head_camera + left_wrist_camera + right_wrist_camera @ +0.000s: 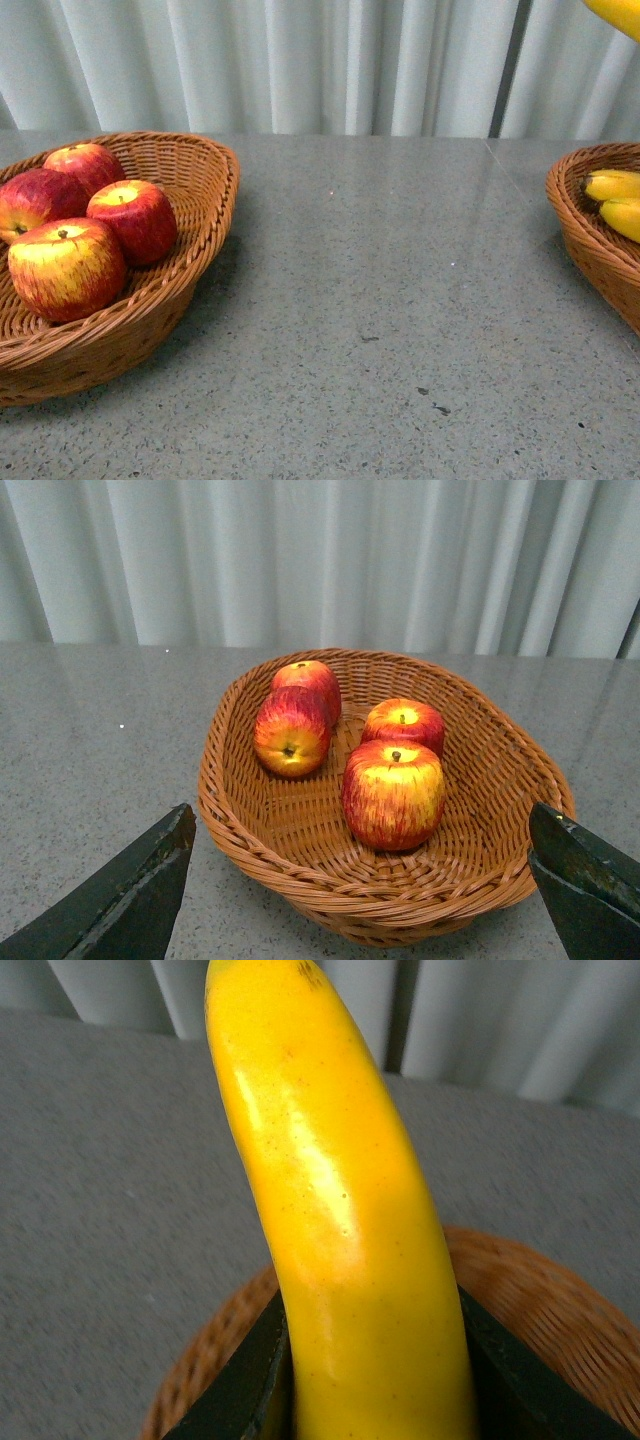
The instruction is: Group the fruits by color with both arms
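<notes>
Several red apples streaked yellow (67,268) lie in a wicker basket (205,230) at the left; they also show in the left wrist view (393,795). My left gripper (365,880) is open and empty, its fingers (130,895) wide apart on the near side of that basket (270,865). My right gripper (375,1380) is shut on a bright yellow banana (340,1210), held above a second wicker basket (540,1310). The banana's tip shows in the front view's top right corner (618,14). Two bananas (612,185) lie in the right basket (590,245).
The grey stone-look tabletop (390,300) lies between the two baskets. A pale pleated curtain (300,60) hangs behind the table.
</notes>
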`<control>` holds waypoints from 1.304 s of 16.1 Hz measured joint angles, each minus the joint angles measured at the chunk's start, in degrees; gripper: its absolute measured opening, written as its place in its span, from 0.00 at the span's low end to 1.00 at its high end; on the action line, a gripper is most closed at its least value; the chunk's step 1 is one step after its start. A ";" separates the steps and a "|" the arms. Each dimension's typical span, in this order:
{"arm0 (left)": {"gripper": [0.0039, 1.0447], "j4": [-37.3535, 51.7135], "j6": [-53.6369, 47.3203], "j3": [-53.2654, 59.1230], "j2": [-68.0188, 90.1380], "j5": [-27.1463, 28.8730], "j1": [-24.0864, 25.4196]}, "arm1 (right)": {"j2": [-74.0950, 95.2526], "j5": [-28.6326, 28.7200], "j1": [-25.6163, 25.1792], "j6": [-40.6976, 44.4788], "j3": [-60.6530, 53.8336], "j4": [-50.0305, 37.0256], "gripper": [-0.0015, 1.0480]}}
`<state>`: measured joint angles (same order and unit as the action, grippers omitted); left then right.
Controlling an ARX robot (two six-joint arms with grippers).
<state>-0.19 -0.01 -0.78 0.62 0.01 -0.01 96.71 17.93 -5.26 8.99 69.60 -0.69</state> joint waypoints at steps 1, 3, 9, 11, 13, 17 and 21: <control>0.94 0.00 0.00 0.00 0.00 0.00 0.00 | -3.13 0.94 -3.63 1.84 -5.22 0.24 0.34; 0.94 0.00 0.00 0.00 0.00 0.00 0.00 | -9.68 2.27 -11.10 7.39 -15.32 -0.96 0.34; 0.94 0.00 0.00 0.00 0.00 0.00 0.00 | -11.58 3.43 -11.91 10.58 -19.32 -0.61 0.73; 0.94 0.00 0.00 0.00 0.00 0.00 0.00 | -13.55 4.46 -10.95 9.92 -18.71 -0.63 0.94; 0.94 0.00 0.00 0.00 0.00 0.00 0.00 | -16.33 5.44 -9.29 8.55 -17.70 -1.16 0.93; 0.94 0.00 0.00 0.00 0.00 0.00 0.00 | -27.04 6.58 -3.93 5.44 -17.20 -1.07 0.94; 0.94 0.00 0.00 0.00 0.00 0.00 0.00 | -40.96 -5.73 4.96 -0.44 -23.98 -8.57 0.82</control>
<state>-0.19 -0.01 -0.78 0.62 0.01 -0.01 55.75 12.21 -0.30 8.56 45.63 -9.26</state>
